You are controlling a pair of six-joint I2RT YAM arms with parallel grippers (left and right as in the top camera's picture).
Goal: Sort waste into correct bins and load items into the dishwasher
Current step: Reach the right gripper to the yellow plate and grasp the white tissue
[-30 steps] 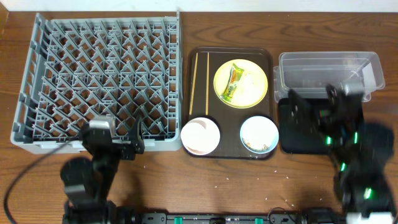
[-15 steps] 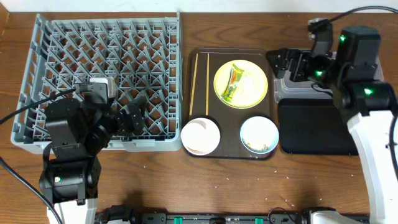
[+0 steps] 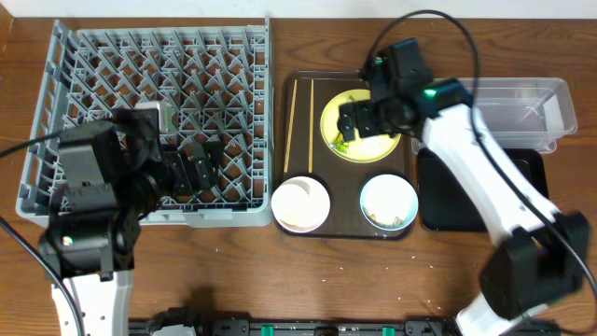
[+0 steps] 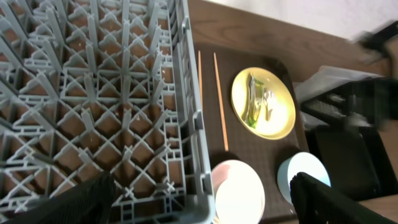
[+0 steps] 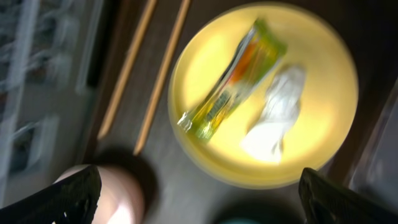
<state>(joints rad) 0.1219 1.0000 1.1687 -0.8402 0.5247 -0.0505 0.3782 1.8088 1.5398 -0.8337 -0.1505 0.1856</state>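
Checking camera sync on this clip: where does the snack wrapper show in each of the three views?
Overhead: snack wrapper upper middle, on the yellow plate, partly hidden.
Left wrist: snack wrapper right of centre, on that plate.
Right wrist: snack wrapper centre, lying diagonally across the plate.
Shared landmark: the chopsticks lying beside the plate, between it and the dish rack.

We see a grey lattice rack (image 3: 159, 75), yellow plate (image 4: 280, 118), yellow-green-orange wrapper (image 5: 233, 81), white bowl (image 3: 300, 203), pale blue bowl (image 3: 389, 203), tan chopsticks (image 5: 166, 62), dark brown tray (image 3: 343, 187) and black bin (image 3: 443, 210).
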